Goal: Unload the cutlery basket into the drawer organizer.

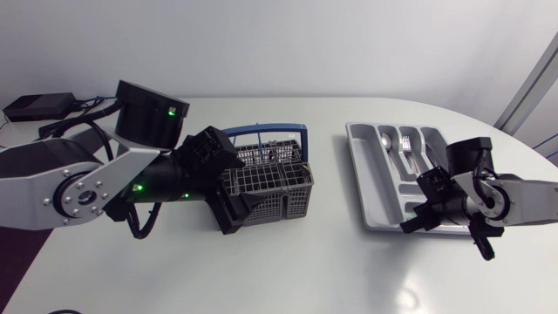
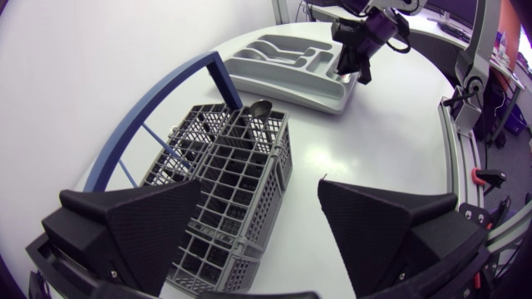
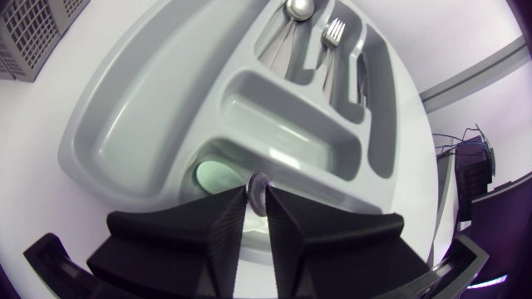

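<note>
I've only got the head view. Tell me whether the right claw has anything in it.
Observer: Yes, the right wrist view shows the right claw shut on a thin metal handle above the drawer organizer.
Operator: Now report what's left in the cutlery basket.
Observer: The left wrist view shows a spoon standing bowl-up at its far end.
Operator: Give me the left claw's state.
Observer: Open, fingers spread wide above the cutlery basket.

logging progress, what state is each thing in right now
left gripper: open, over the basket
right gripper: shut on a cutlery piece
basket: upright, one spoon showing inside
organizer: flat, holding a second spoon and a fork
</note>
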